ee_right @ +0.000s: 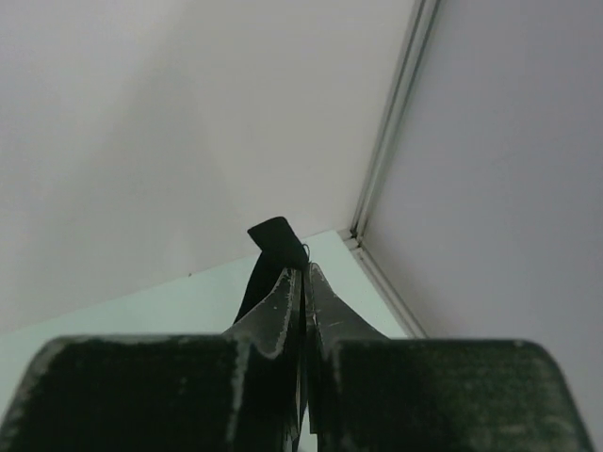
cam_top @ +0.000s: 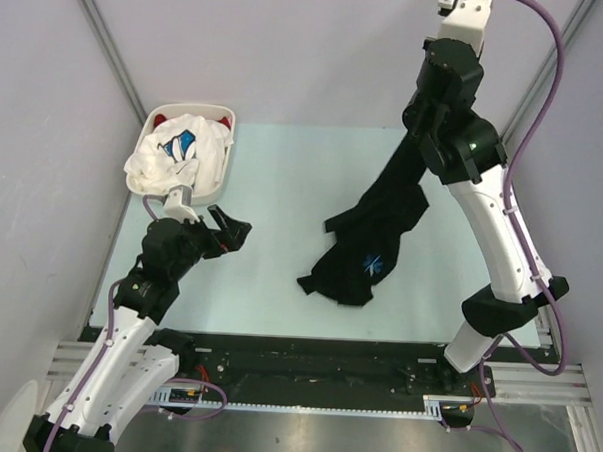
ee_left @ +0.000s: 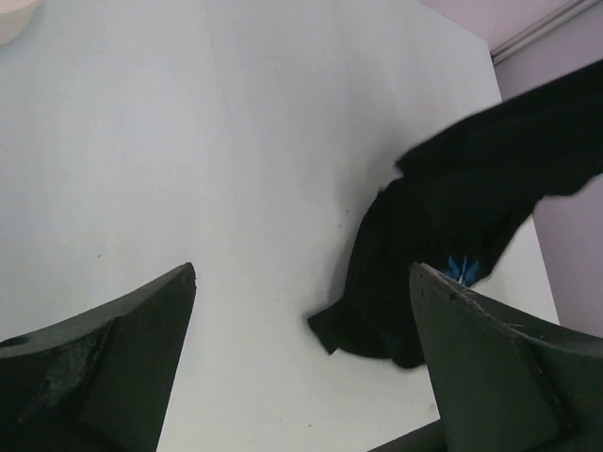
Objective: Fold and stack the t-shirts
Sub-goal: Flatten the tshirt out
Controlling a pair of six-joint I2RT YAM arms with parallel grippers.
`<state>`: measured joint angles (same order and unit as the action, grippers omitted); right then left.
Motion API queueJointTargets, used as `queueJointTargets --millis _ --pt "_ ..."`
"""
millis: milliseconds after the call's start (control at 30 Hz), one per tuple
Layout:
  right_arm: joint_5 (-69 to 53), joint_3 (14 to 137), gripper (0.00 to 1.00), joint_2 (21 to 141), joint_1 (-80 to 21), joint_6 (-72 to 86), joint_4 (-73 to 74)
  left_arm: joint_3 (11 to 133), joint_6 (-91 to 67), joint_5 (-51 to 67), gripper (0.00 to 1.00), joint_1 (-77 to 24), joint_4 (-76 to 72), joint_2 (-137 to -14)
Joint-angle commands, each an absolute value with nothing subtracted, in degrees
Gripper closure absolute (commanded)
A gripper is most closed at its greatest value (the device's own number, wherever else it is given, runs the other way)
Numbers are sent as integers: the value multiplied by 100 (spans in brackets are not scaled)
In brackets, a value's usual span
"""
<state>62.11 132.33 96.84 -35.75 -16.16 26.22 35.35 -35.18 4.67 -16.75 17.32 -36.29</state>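
Black tee (cam_top: 370, 251) hangs from right gripper (ee_right: 303, 273), jaws pinched shut on its top corner, raised high at table's (cam_top: 283, 185) far right. Its lower end, with the blue mark, is bunched on the table mid-right. Left gripper (ee_left: 301, 271) is spread wide, holding nothing, above the table near basket (cam_top: 222, 177). White tee (cam_top: 175, 150) and red tee (cam_top: 161, 117) are in the basket.
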Motion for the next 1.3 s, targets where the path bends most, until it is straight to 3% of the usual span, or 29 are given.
queueJointTargets --millis 0,100,200,233,300,367,433,500,533,600,633,667,700,733,767,800,833,900,933,1033,1267 --pt "5573 13050 100 9066 -3787 -288 3405 3674 -3340 352 0 -1696 1793 -3516" --pt "5721 12349 100 8728 -4603 -1662 1699 3709 -3322 334 0 -1696 1819 -3542" --pt "6098 12822 100 9034 -5876 -2870 830 3691 -3331 317 0 -1705 1784 -3533" --pt "6178 12649 100 9009 -6350 -4127 252 3691 -3340 316 0 -1696 1767 -3542" --pt "6109 12271 100 8895 -7616 -5556 -2557 3691 -3366 290 0 -1696 1749 -3559" --pt "6003 12995 100 9209 -8101 -6582 -3051 3700 -3375 316 0 -1705 1758 -3551" --pt "6011 14197 100 9692 -7667 -6085 -1529 3709 -3384 307 0 -1696 1802 -3516" --pt "6326 13178 100 9563 -6607 -6783 -3472 3753 -3392 325 0 -1696 1872 -3481" --pt "6902 13201 100 9536 -6253 -5793 -2776 3779 -3375 299 0 -1696 1907 -3446" --pt "6123 13219 100 9037 -6134 -3859 -128 3779 -3358 281 0 -1696 1969 -3358" --pt "5734 12871 100 8852 -6178 -3449 -254 3771 -3331 273 0 -1705 1977 -3340" --pt "6079 11971 100 8581 -6179 -4350 -1369 3779 -3305 246 0 -1696 2047 -3322" --pt "6413 11657 100 8543 -5639 -4907 -2528 3797 -3287 237 0 -1688 2083 -3331" --pt "6799 11689 100 8552 -5286 -4887 -2610 3840 -3278 246 0 -1688 2109 -3348" --pt "6489 11994 100 8604 -5004 -3138 -975 3867 -3278 272 0 -1687 2127 -3340" --pt "5860 13302 100 8883 -4879 -2442 739 3876 -3278 272 0 -1687 2127 -3331" --pt "5279 13602 100 9008 -4939 -2261 1852 3885 -3270 272 0 -1696 2136 -3322" --pt "6261 12865 100 8887 -4984 -3741 353 3893 -3252 185 0 -1705 2136 -3331" --pt "6763 12580 100 8825 -4731 -4188 -1162 3911 -3243 176 0 -1696 2144 -3340" --pt "6391 12875 100 8754 -4588 -3096 510 3911 -3304 264 0 -1705 2083 -3393" --pt "6126 12261 100 8578 -4903 -3252 413 3867 -3392 334 0 -1696 1978 -3489"
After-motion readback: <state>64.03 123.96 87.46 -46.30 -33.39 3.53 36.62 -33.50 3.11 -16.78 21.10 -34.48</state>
